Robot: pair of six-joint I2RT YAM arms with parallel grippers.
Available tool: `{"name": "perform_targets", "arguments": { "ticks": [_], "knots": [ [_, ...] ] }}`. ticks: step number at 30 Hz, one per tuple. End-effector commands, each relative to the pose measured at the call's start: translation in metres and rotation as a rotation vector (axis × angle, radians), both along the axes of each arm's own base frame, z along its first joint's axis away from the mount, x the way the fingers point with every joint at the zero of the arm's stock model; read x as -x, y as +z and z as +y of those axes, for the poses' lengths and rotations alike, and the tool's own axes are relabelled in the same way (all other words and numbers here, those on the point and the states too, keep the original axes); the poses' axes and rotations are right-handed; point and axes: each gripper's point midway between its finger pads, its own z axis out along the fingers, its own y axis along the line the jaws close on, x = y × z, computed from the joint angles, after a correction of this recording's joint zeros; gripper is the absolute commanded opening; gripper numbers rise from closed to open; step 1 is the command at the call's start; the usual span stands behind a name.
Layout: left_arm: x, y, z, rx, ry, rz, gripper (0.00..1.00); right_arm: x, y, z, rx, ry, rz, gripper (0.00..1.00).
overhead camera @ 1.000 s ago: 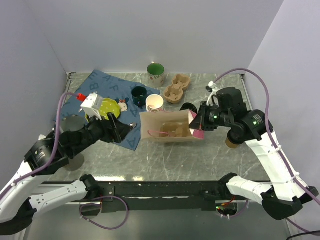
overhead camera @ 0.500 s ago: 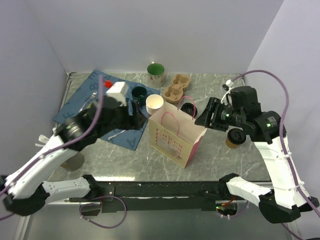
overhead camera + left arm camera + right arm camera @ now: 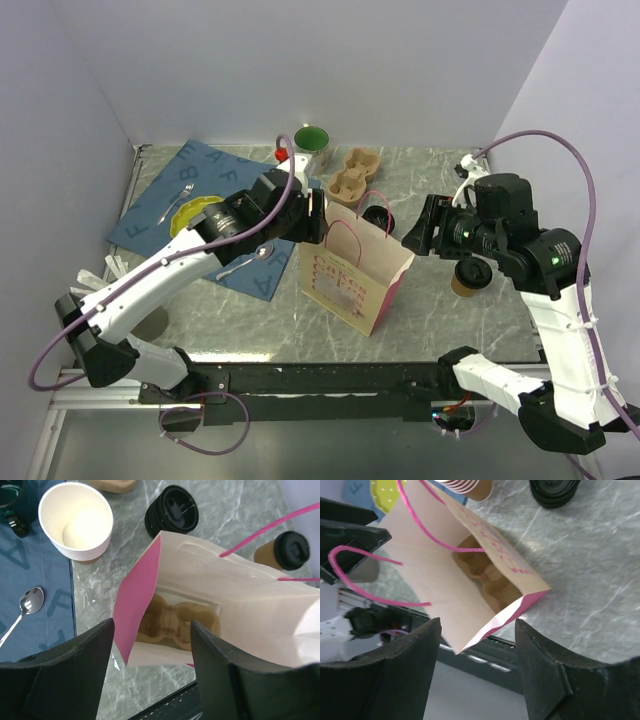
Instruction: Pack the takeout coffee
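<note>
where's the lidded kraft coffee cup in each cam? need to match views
Top external: the brown kraft paper cup with a black sip lid stands right of centre, partly hidden by the right arm.
Left wrist: upper right of the picture.
Right wrist: not in it.
Shared landmark: the open paper bag with pink sides and pink handles, seen in all three views.
</note>
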Motion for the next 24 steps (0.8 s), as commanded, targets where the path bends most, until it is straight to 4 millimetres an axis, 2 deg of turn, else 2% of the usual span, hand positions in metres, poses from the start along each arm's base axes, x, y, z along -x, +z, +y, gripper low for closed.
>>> {"name": "perform_targets", "arguments": {
  "ticks": [1, 4, 5, 7, 8, 11, 13, 14, 15, 16, 17, 18, 19, 20, 24],
  "knots": [
    [-0.005, 0.027, -0.005, 0.039, -0.013, -0.063, 0.65, -0.016, 0.005, -0.006, 0.077, 0.034, -0.098, 0.7],
    [-0.007, 0.035, -0.008, 0.058, -0.01, -0.076, 0.55, -0.024, -0.004, 0.001, 0.097, 0.103, -0.058, 0.7],
    [-0.008, 0.025, -0.008, 0.026, -0.007, -0.052, 0.55, -0.025, -0.004, 0.003, 0.105, 0.137, -0.059, 0.7],
    [-0.012, 0.021, -0.006, -0.006, 0.012, -0.038, 0.58, -0.031, -0.011, 0.002, 0.129, 0.134, -0.031, 0.71],
    [-0.012, 0.01, -0.006, -0.043, 0.01, -0.014, 0.59, -0.033, -0.012, 0.002, 0.13, 0.136, -0.029, 0.71],
    [-0.009, -0.003, -0.007, -0.063, -0.008, 0.012, 0.56, -0.038, -0.021, 0.004, 0.116, 0.131, -0.012, 0.71],
    [-0.006, -0.011, -0.01, -0.067, -0.029, 0.039, 0.43, -0.039, -0.022, 0.005, 0.107, 0.128, -0.011, 0.71],
    [-0.004, -0.011, -0.012, -0.068, -0.037, 0.05, 0.3, -0.038, -0.02, 0.004, 0.102, 0.127, -0.021, 0.71],
    [-0.002, -0.002, -0.011, -0.068, -0.043, 0.056, 0.23, -0.037, -0.02, 0.004, 0.099, 0.127, -0.026, 0.71],
    [-0.002, -0.002, -0.016, -0.071, -0.049, 0.079, 0.18, -0.037, -0.019, 0.004, 0.094, 0.127, -0.032, 0.71],
    [-0.002, 0.002, -0.016, -0.078, -0.05, 0.091, 0.08, -0.036, -0.017, 0.003, 0.094, 0.127, -0.038, 0.71],
    [-0.003, 0.027, -0.019, -0.04, -0.055, 0.067, 0.04, -0.036, -0.017, 0.003, 0.095, 0.124, -0.04, 0.71],
    [-0.001, 0.021, -0.019, -0.063, -0.05, 0.102, 0.03, -0.036, -0.018, 0.001, 0.097, 0.119, -0.039, 0.71],
    [0.0, 0.024, -0.02, -0.055, -0.053, 0.106, 0.01, -0.035, -0.017, 0.001, 0.096, 0.117, -0.04, 0.71],
    [0.003, 0.01, -0.017, -0.071, -0.049, 0.128, 0.01, -0.034, -0.019, 0.001, 0.084, 0.111, -0.039, 0.71]
  ]
}}
